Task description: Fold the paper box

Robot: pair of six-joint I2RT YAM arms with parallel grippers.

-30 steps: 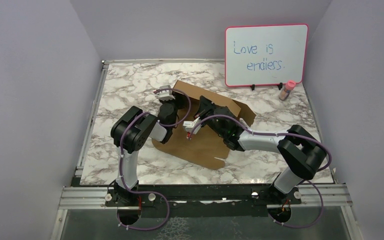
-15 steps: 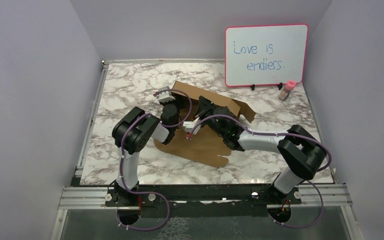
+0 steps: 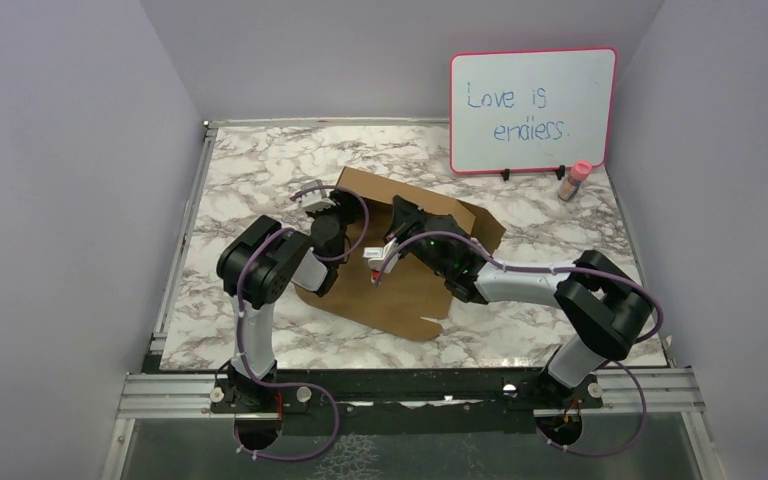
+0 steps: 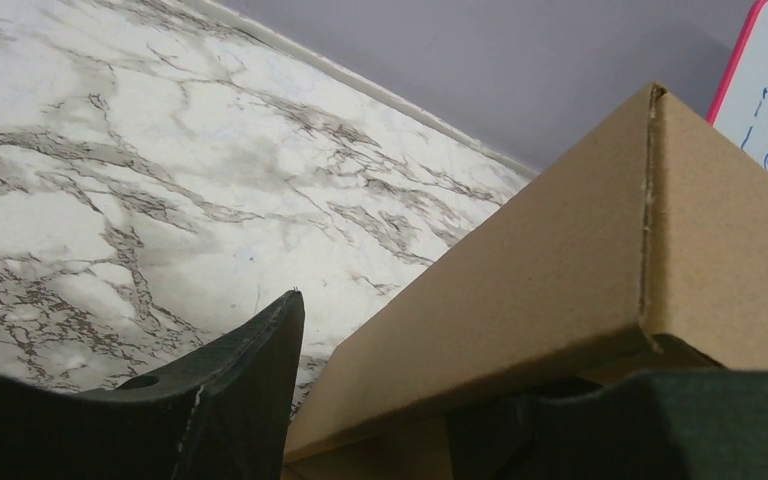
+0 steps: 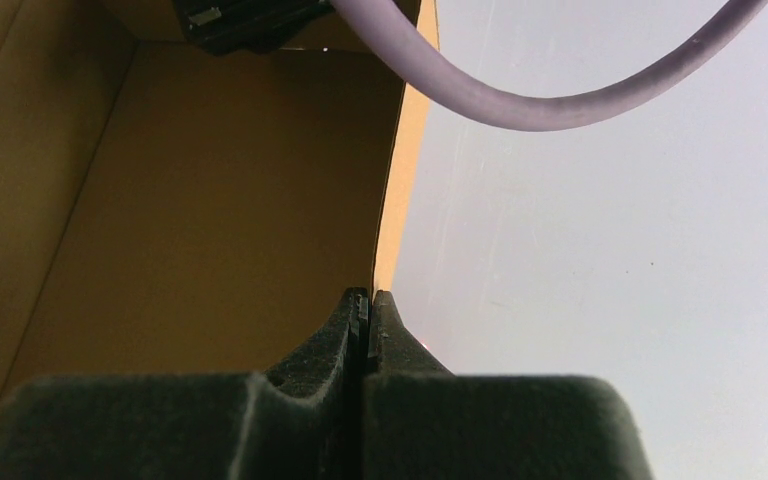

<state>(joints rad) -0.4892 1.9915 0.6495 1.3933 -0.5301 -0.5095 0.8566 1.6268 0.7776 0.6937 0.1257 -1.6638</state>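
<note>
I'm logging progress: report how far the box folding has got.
Done: the paper box has its far wall standing, creased at a corner. In hand: the right gripper is shut on a wall edge; the left gripper straddles a wall, grip unclear. Left: the near panel lies flat, unfolded.

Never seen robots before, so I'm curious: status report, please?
Left end effector open, straddling paper box wall. Right end effector shut on its edge. Box partly folded, walls up. Whiteboard behind, apart.
</note>
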